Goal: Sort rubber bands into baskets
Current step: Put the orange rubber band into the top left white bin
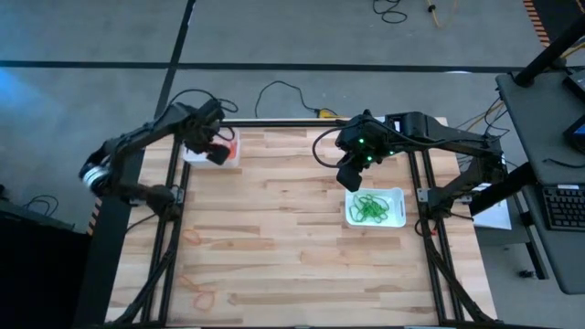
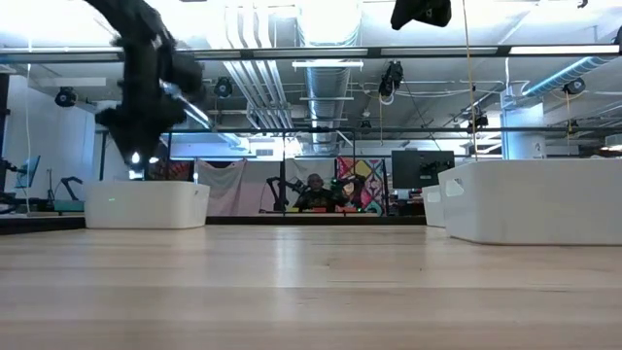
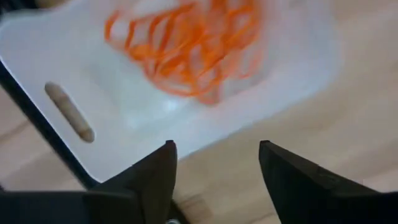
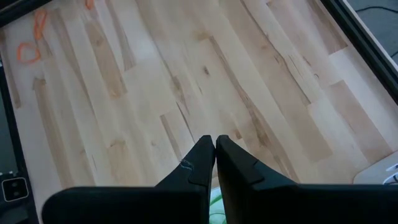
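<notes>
A white basket (image 3: pixel 93 74) holding several orange rubber bands (image 3: pixel 186 50) stands at the table's far left (image 1: pixel 230 153). My left gripper (image 3: pixel 214 155) hangs open just above the basket's near wall, pointing down, with nothing between its fingers (image 1: pixel 216 146). Toward the right, a second basket (image 1: pixel 395 217) holds green rubber bands (image 1: pixel 369 208). My right gripper (image 4: pixel 214 146) is shut and empty, raised above that basket's far left corner (image 1: pixel 350 174). Loose orange rubber bands (image 1: pixel 194 236) lie flat on the wood at the near left (image 4: pixel 28 53).
Another orange band (image 1: pixel 207 294) lies near the front left corner. In the low view a third white basket (image 2: pixel 434 204) shows behind the big right one (image 2: pixel 535 199). Black frame rails (image 1: pixel 174 228) run along both table sides. The middle of the wooden table (image 1: pixel 292 238) is bare.
</notes>
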